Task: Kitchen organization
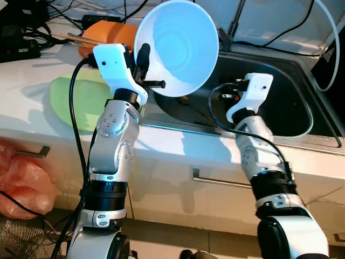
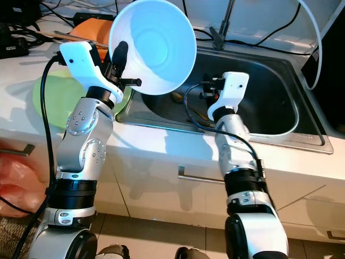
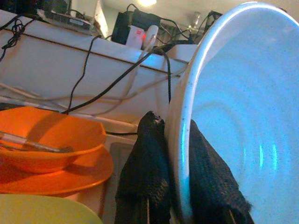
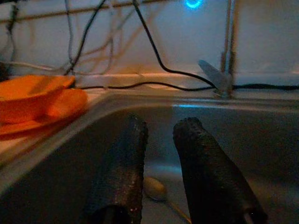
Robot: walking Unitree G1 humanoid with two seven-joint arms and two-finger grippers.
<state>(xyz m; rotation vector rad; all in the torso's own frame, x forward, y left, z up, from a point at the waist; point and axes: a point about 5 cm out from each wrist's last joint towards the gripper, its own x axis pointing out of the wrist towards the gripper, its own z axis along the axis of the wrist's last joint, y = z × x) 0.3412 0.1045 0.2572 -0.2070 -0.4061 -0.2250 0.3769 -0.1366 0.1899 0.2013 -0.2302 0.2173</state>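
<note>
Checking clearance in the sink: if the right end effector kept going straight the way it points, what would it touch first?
Probably the wall or tap behind the steel sink, ahead of the slightly parted right end effector; depth is unclear.

Bowl (image 1: 178,46) raised over sink (image 1: 280,102) left edge, flat plate (image 1: 75,100) on counter (image 1: 32,70) to its left

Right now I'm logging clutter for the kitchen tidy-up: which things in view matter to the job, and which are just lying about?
In the job:
- white bowl, gripped by the left claw
- sink, right claw inside it
- orange bowl on orange plate
- green plate

Lying about:
- black cables
- red bag
</note>
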